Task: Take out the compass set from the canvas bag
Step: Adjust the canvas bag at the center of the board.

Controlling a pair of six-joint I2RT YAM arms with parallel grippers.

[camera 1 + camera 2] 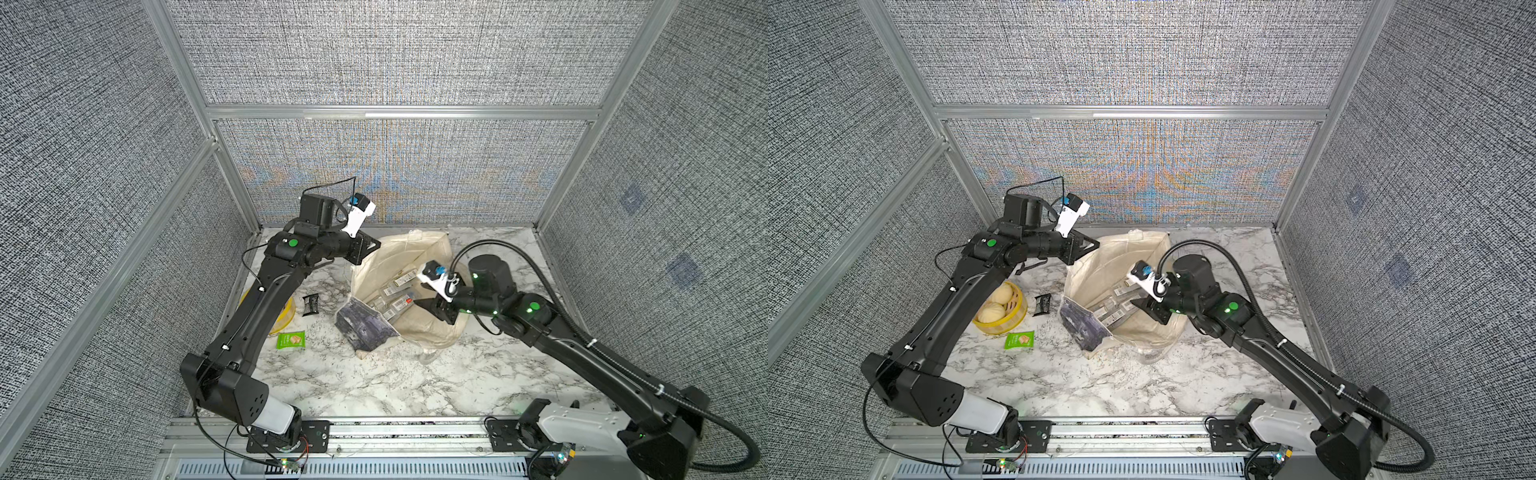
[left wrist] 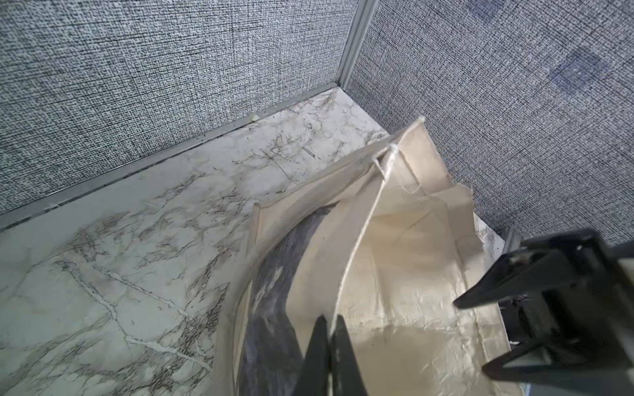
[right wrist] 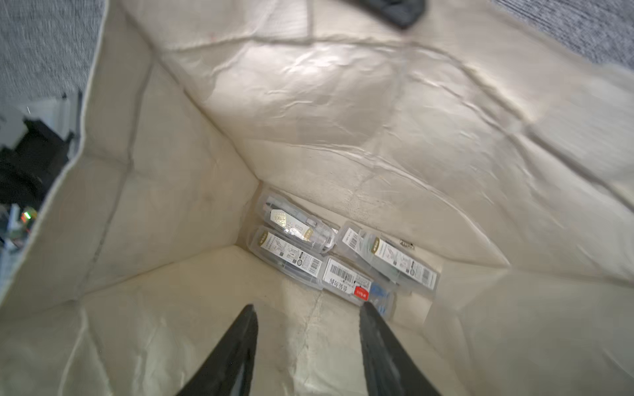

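The cream canvas bag (image 1: 419,249) stands open at the back of the marble table, its dark printed panel (image 1: 365,326) folded outward at the front. My left gripper (image 2: 330,317) is shut on the bag's upper rim (image 2: 363,226) and holds it up at the bag's left back corner (image 1: 376,245). Several clear plastic compass set cases (image 3: 346,277) with barcode labels lie on the bag's bottom, visible in both top views (image 1: 1115,307). My right gripper (image 3: 307,305) is open inside the bag's mouth, high above the cases and apart from them, holding nothing.
A yellow basket with buns (image 1: 1000,307) stands left of the bag, under my left arm. A small black packet (image 1: 311,303) and a green snack packet (image 1: 291,340) lie between the basket and the bag. Grey fabric walls (image 1: 399,174) close in the back and both sides.
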